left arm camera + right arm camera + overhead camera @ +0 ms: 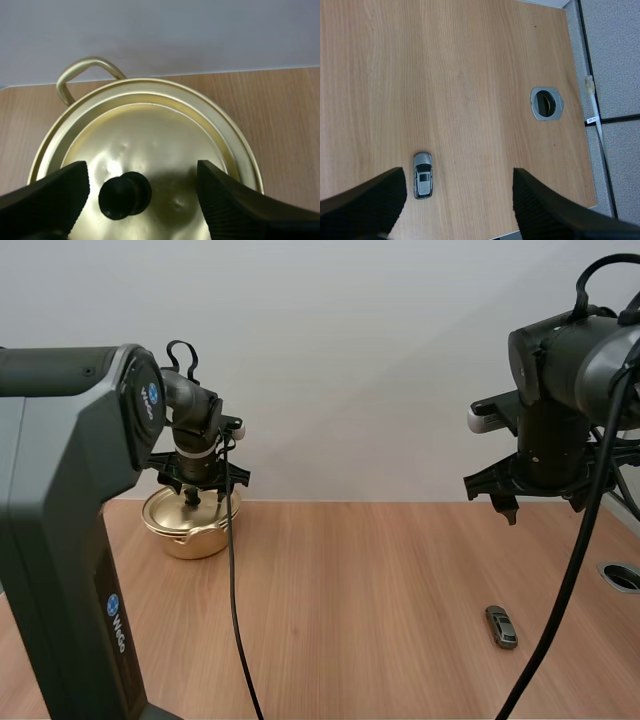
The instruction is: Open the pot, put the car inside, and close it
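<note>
fingers (pixel 47 197) of the left gripper (pixel 142 169) stood wide with the knob (pixel 125 194) between them, the lid (pixel 150 130) seated on the pot (pixel 195 538); smooth stiff metal, probably slippery, so the knob looked the best hold. right gripper (pixel 458 174) gaped over the car (pixel 423 175), small and likely light, beside one finger

Finding glossy gold-toned metal on pot (pixel 195 540) and lid (pixel 150 140), the lid lightly dimpled and reflecting light; noting a smooth black plastic-looking knob (pixel 125 194), a matt wood-grain table (pixel 380 580), a glossy silver-grey car (pixel 423 175), and a dull grey metal-looking grommet (pixel 546 103).
</note>
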Tool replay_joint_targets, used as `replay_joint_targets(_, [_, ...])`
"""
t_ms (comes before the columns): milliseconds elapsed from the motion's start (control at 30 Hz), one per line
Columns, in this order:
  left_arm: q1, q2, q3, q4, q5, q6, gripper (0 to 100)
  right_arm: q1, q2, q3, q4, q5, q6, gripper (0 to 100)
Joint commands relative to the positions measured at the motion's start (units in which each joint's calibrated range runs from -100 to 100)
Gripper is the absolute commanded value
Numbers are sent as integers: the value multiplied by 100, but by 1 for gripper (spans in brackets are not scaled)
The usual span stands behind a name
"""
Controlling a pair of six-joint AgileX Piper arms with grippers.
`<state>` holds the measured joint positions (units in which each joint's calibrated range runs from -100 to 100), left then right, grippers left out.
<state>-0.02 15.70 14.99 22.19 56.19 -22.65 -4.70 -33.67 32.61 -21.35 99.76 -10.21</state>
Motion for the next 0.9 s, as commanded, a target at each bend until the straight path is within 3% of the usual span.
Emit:
replay_joint_targets(0, [4,35,-4,-1,100,-2,100,4,8,0,7,-3,5,100])
replay_joint_targets(67, [12,60,-4,-1,198,-123,60,4,8,0,7,-3,5,100])
replay_joint_targets(133, [29,60,-4,107,341,-466,10,4,8,0,7,-3,5,100])
replay_joint_targets(167, [36,60,-4,209,342,-657,0,4,8,0,7,16,5,100])
replay_joint_targets(433, [42,-14,-164,466,336,-741,0,4,-4,0,7,24,13,100])
replay_joint_targets(667, [42,-774,-880,430,590,-727,0,-93,-4,0,235,24,234,100])
replay_joint_targets(867, [42,-1656,-1270,-638,1012,388,0,-472,8,395,1104,-449,234,100])
